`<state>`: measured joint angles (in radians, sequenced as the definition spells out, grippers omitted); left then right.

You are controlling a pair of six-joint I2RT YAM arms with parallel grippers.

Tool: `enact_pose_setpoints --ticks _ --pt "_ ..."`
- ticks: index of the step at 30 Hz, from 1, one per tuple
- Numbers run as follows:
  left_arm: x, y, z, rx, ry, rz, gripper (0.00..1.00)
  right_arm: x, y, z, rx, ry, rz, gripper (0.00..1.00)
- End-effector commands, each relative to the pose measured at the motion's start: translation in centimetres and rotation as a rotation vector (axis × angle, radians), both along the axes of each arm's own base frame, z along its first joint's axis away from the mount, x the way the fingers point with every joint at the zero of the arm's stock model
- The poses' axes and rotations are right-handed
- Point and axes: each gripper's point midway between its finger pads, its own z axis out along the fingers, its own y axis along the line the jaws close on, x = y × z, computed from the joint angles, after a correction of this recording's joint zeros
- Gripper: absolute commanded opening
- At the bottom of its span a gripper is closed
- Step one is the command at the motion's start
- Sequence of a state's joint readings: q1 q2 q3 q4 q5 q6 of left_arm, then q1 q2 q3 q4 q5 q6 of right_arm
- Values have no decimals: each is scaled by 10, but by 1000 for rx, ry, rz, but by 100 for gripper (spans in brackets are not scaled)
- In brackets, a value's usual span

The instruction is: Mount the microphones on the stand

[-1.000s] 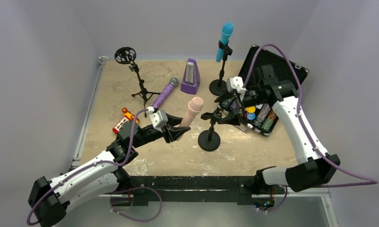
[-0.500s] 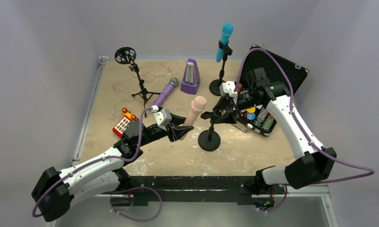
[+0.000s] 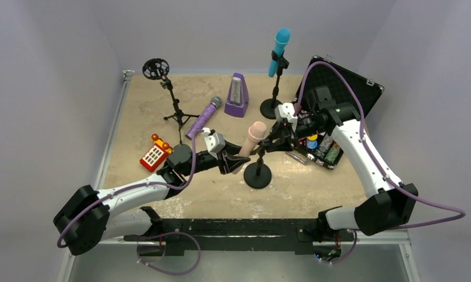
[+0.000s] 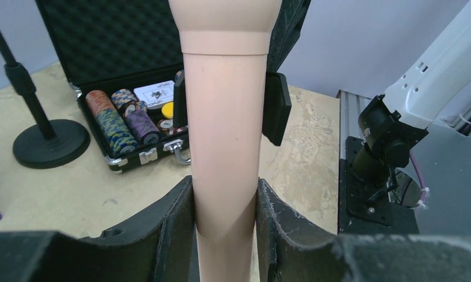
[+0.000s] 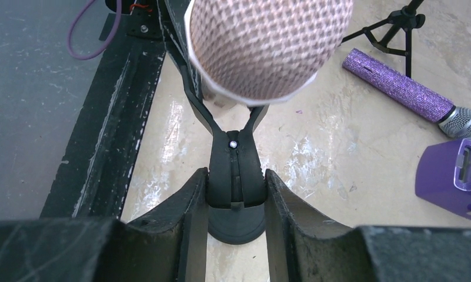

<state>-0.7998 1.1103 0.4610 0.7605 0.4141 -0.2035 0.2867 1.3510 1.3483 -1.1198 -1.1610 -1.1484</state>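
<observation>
Since a second ago my left arm has carried the pink microphone (image 3: 251, 141) rightward, from left of centre to just beside the short stand (image 3: 257, 175) in the middle of the frame. Its head now sits right at the stand's clip (image 5: 235, 167), whose prongs show at either side below the mesh in the right wrist view; I cannot tell whether it is seated. The left end effector (image 4: 224, 189) is clamped on the microphone's lower body, holding it tilted, head up and to the right; the right end effector (image 5: 235, 183) is closed on the clip's stem, fingers touching both sides. The cyan microphone (image 3: 280, 46) stands in the tall stand (image 3: 270, 109) at upper centre; the purple microphone (image 3: 201, 120) lies flat on the table (image 3: 315, 188), left of centre, well apart from both end effectors. The purple metronome (image 3: 237, 95) is just to its right; an open case (image 3: 338, 82) of chips lies at the right.
</observation>
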Motion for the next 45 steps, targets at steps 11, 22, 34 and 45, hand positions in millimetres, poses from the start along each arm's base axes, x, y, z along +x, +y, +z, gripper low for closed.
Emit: enact_pose_setpoints --ticks 11,22,34,45 --pt "10 -25 37 -152 -39 -68 0 -23 11 11 109 141 56 53" --pt "7 0 38 -144 3 26 60 -20 -2 17 118 106 -11 86" --pt "-17 58 27 -104 -12 171 83 -9 -12 -10 209 3 -73 90" --pt "-44 109 -11 -99 131 276 89 -3 15 -42 286 49 -31 91"
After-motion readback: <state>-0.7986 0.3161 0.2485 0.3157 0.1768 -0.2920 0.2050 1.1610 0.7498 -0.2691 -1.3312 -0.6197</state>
